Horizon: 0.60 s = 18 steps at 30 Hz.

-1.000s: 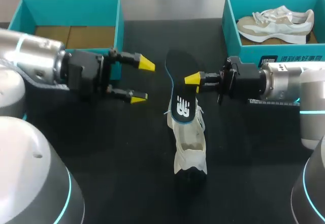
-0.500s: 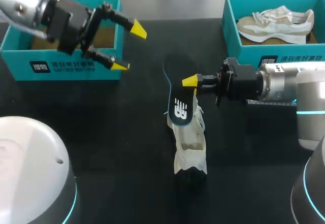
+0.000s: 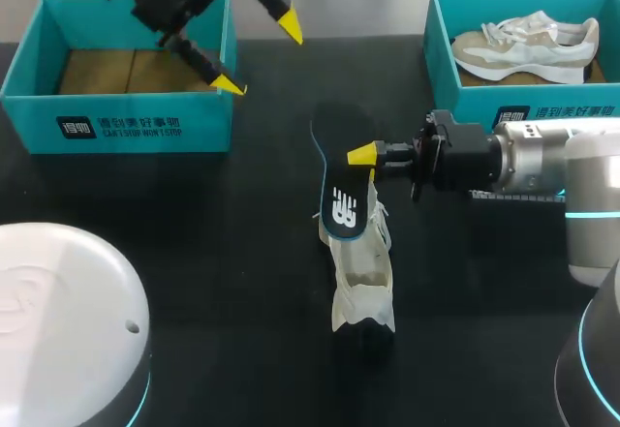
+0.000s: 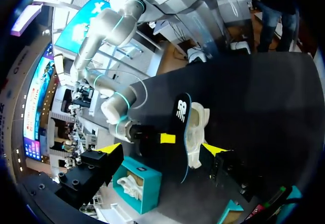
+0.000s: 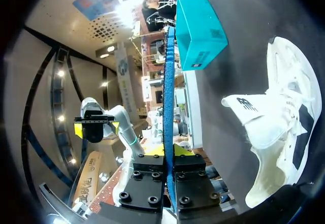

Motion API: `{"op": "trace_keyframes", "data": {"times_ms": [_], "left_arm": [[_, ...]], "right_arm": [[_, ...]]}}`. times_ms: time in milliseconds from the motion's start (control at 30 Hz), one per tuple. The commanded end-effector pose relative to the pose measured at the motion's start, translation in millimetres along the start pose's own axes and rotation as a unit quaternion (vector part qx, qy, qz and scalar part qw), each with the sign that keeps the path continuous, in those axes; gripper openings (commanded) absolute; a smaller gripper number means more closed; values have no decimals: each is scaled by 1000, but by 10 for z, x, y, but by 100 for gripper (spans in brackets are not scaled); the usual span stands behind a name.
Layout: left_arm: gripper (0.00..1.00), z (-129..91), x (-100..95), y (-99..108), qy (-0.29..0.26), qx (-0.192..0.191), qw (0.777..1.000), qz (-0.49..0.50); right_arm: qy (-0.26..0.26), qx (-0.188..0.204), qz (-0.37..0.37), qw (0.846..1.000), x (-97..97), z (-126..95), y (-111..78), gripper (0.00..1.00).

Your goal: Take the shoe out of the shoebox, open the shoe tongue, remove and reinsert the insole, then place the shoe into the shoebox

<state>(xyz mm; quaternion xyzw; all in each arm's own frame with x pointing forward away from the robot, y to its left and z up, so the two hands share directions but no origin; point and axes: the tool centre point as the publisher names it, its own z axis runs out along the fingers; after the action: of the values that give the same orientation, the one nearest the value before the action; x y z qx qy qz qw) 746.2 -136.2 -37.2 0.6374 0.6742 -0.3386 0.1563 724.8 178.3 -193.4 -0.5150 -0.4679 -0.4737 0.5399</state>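
Black insole (image 3: 341, 209) pinched above white shoe (image 3: 362, 277)

Mid-frame, the right gripper (image 3: 364, 155) is clamped on the insole's edge. The insole's lower end hovers well above the shoe lying centre-frame. Upper left, the left gripper (image 3: 260, 55) hangs spread wide and empty beside the teal shoebox (image 3: 116, 129).

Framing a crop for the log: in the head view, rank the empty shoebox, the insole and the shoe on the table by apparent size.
Largest: empty shoebox, clearly.
Then insole and shoe on the table: they look about alike, and the insole covers part of the shoe, so I won't rank them.
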Motion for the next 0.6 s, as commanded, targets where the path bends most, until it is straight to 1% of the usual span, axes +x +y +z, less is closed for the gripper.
{"op": "trace_keyframes", "data": {"times_ms": [33, 133, 200, 300, 433, 500, 600], "left_arm": [[100, 38, -135, 118, 359, 29, 933, -12], [100, 130, -211, 151, 402, 31, 915, -12], [100, 201, -255, 168, 442, 26, 897, -11], [100, 268, -326, 218, 477, -2, 879, -10], [100, 332, -413, 259, 510, -40, 859, -7], [100, 361, -460, 258, 521, -62, 851, -2], [100, 411, -516, 288, 531, -83, 843, 8]], "right_arm": [[-2, 0, 0, 1000, -2, 5, -4, 0], [-2, 0, 0, 1000, -2, 5, -4, 0], [-2, 0, 0, 1000, -2, 5, -4, 0], [-2, 0, 0, 1000, -2, 5, -4, 0], [-2, 0, 0, 1000, -2, 5, -4, 0], [-2, 0, 0, 1000, -2, 5, -4, 0], [-2, 0, 0, 1000, -2, 5, -4, 0]]}}
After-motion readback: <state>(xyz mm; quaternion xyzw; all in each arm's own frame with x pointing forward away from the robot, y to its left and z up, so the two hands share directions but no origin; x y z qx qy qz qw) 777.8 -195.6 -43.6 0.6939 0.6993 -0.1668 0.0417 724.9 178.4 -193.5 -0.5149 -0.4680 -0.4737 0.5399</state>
